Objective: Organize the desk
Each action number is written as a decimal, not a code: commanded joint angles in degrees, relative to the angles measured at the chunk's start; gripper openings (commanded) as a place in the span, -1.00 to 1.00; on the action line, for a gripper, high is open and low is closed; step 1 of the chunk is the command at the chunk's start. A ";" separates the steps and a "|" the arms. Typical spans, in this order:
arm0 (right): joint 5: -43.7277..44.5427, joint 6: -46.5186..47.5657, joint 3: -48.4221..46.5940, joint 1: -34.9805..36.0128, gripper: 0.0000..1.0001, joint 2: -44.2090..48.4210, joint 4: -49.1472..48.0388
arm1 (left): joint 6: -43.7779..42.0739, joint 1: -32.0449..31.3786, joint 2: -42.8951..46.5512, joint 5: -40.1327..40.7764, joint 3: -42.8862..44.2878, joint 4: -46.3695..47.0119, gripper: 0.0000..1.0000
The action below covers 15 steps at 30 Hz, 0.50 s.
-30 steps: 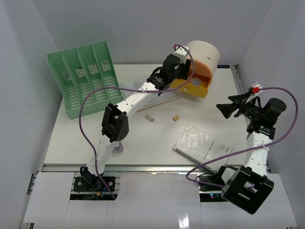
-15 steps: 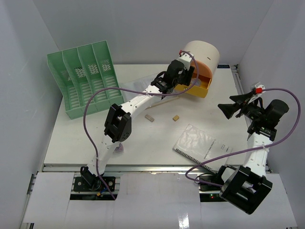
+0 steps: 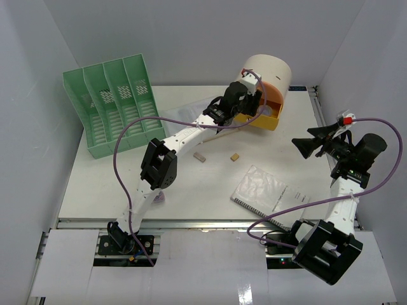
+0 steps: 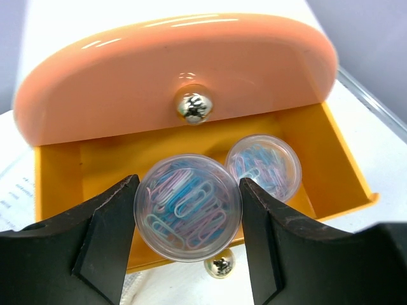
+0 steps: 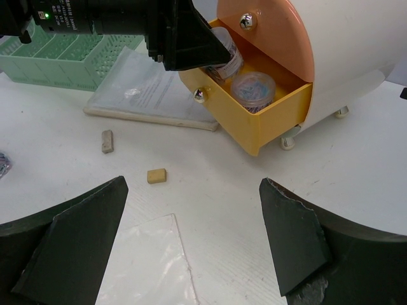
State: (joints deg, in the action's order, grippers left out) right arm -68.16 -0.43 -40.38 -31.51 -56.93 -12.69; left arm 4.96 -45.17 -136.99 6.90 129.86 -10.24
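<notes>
The desk [image 3: 191, 184] is a white tabletop. My left gripper [image 4: 189, 210] is shut on a clear round tub of coloured paper clips [image 4: 187, 206]. It holds the tub over the open yellow drawer [image 4: 76, 165] of a white and orange organizer [image 3: 270, 73], at the far middle in the top view, where the gripper [image 3: 250, 101] hides the tub. A second clip tub [image 4: 264, 164] lies in the drawer. My right gripper [image 5: 192, 183] is open and empty, raised over the desk's right side [image 3: 304, 146].
A green file rack [image 3: 114, 101] stands at the far left. A flat booklet [image 5: 152, 89] lies under the left arm. A grey eraser [image 3: 200, 156] and a tan eraser [image 3: 234, 156] lie mid-desk. A spiral notebook [image 3: 270, 195] lies near right.
My left gripper has moved right and farther over the open drawer with the tub in it. The right arm has barely moved.
</notes>
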 commanded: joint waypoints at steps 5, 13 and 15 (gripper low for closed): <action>-1.45 -1.39 0.45 -0.84 0.81 0.79 -3.25 | 3.96 -0.97 0.14 -9.00 2.27 -0.13 -0.53; -1.71 -1.76 0.65 -1.45 0.81 0.76 -3.74 | 7.43 -1.15 -2.32 -11.48 5.56 -0.31 0.10; -1.74 -2.11 0.80 -1.57 0.81 0.82 -4.02 | 7.28 -1.15 -2.04 -9.92 5.49 -0.70 0.39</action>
State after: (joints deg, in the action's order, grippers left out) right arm -68.54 -1.39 -40.30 -32.57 -56.93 -13.84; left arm 10.57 -45.28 -139.44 -1.44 132.97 -10.13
